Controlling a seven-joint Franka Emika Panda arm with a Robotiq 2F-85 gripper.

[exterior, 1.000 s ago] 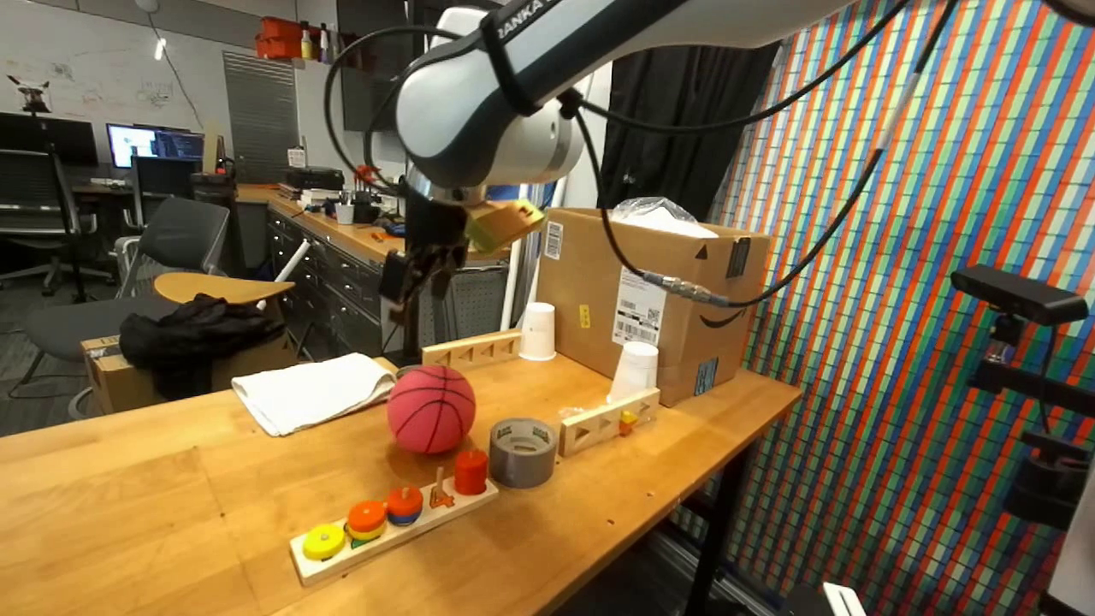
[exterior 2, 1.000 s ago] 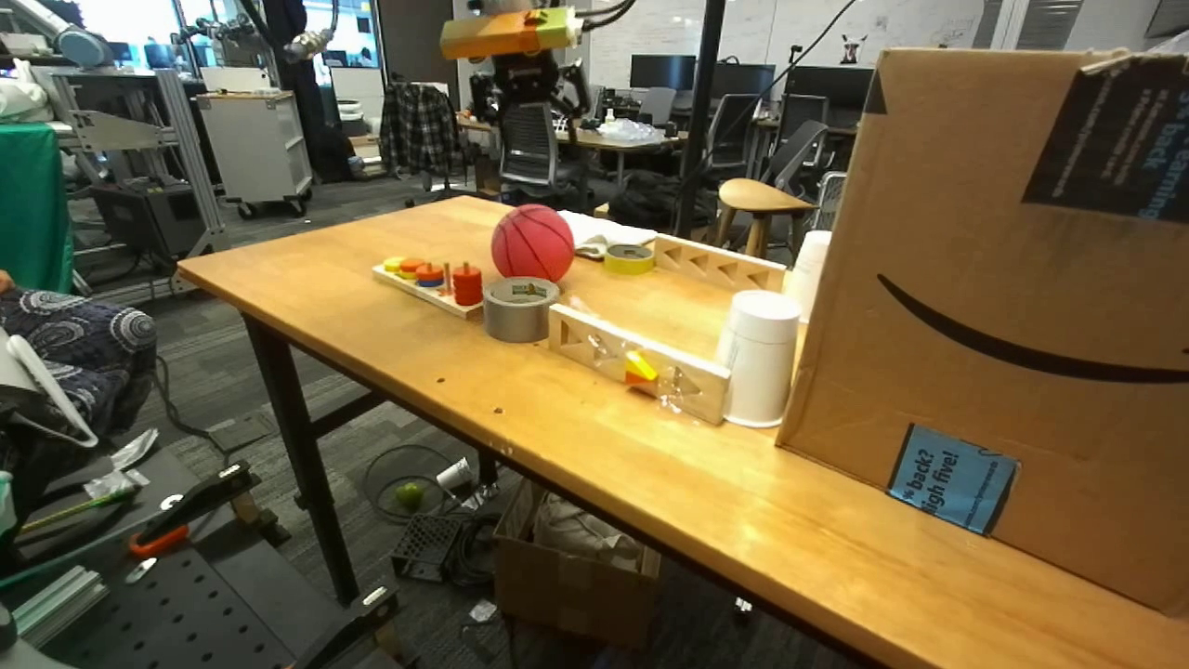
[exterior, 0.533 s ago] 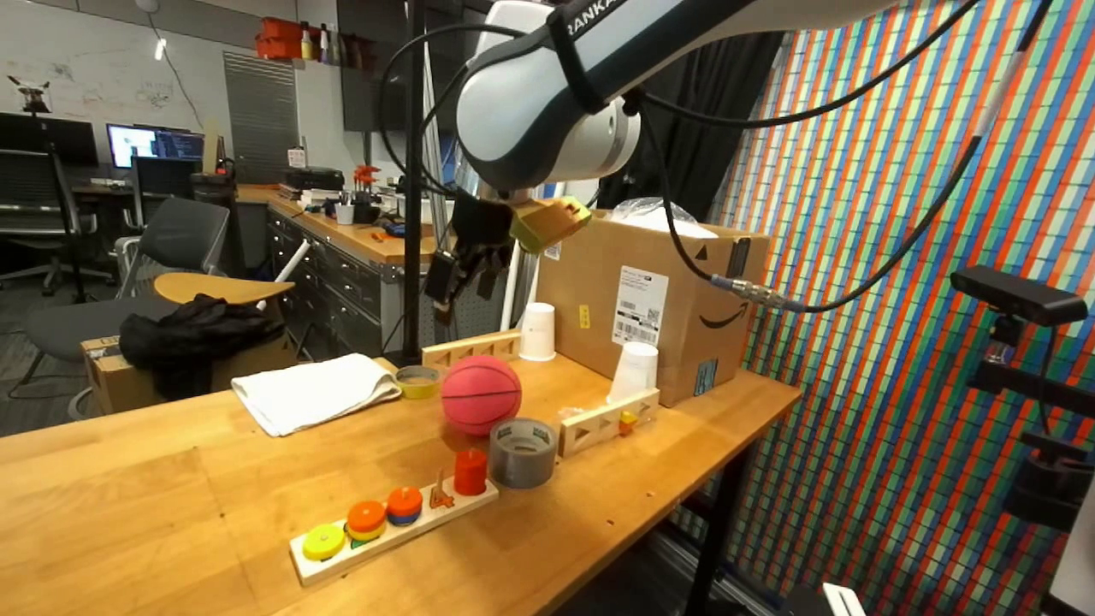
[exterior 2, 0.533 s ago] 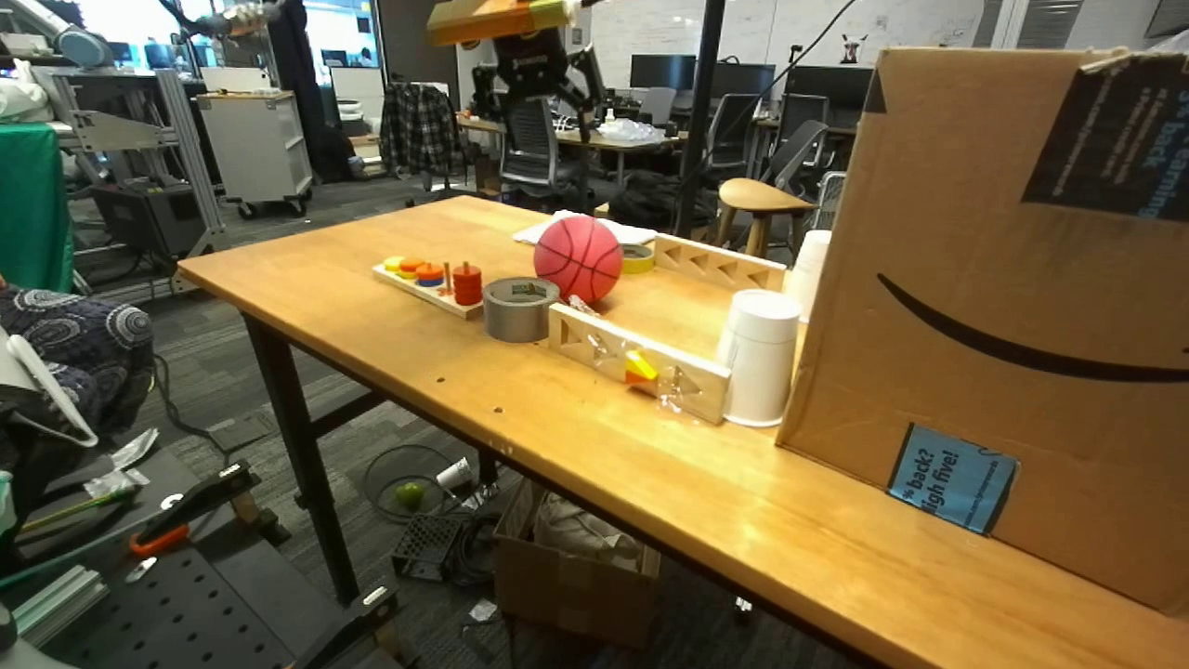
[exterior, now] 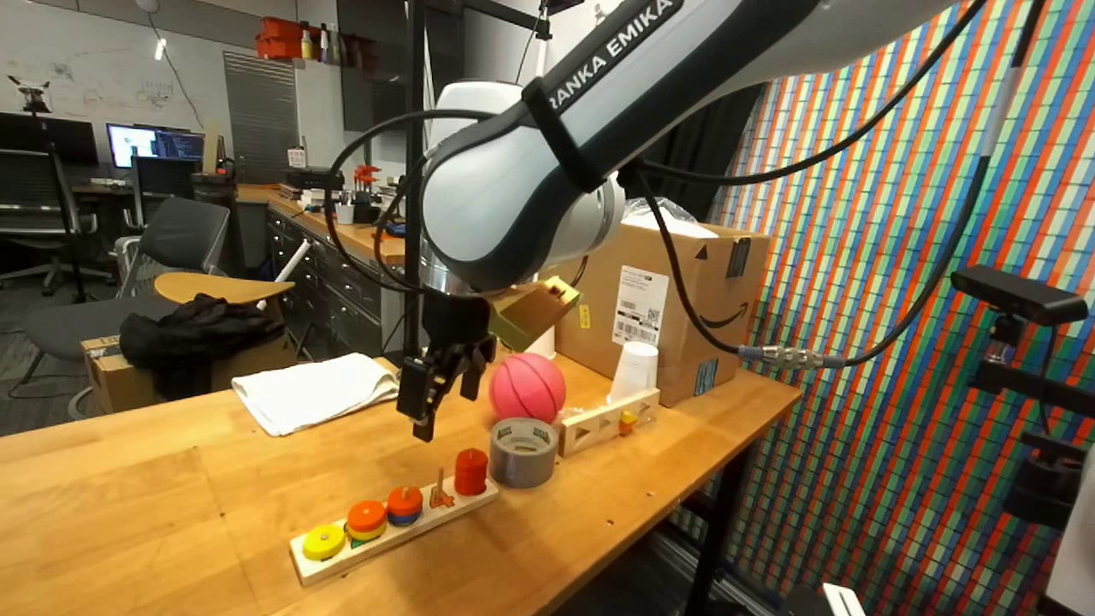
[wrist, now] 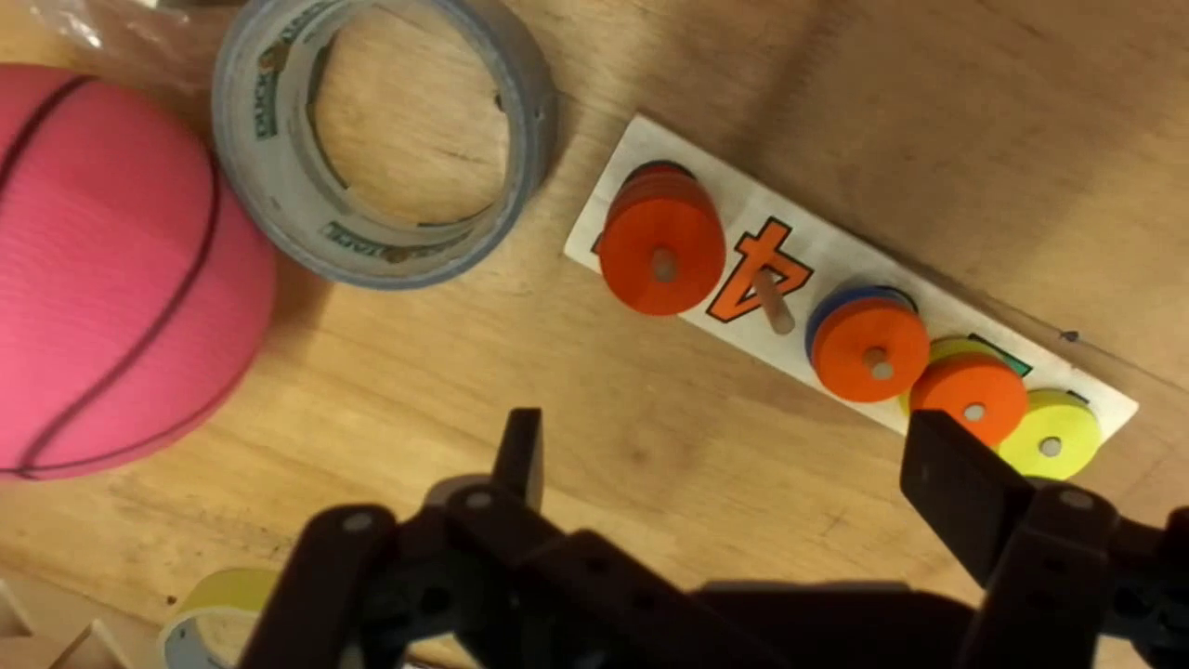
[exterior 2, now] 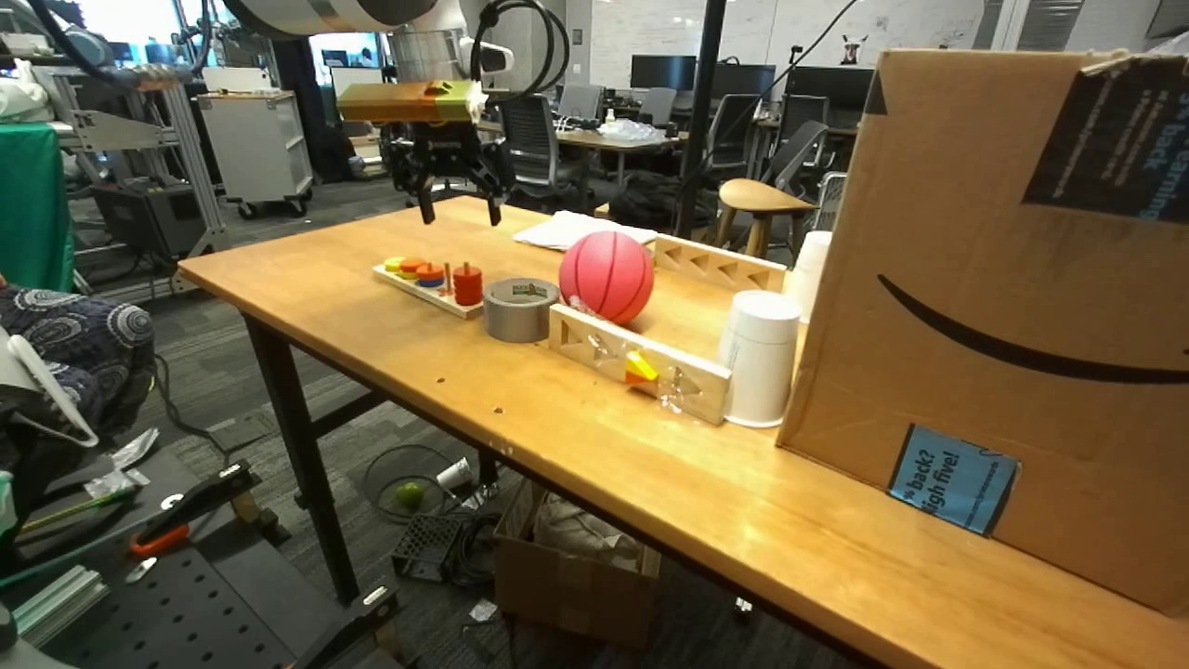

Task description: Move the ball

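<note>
Ball (exterior 2: 607, 277), round and pink with thin dark seams, rests on the grained wooden tabletop (exterior 2: 594, 441), just beside the grey, ring-shaped tape (exterior 2: 516, 321). Farther out, blunt black fingers (wrist: 961, 492) hang above the tabletop, spread wide apart.

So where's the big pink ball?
In an exterior view, the ball is on the table, right of the grey tape roll and behind the nearer notched wooden strip. It's at the wrist view's left edge.
</note>
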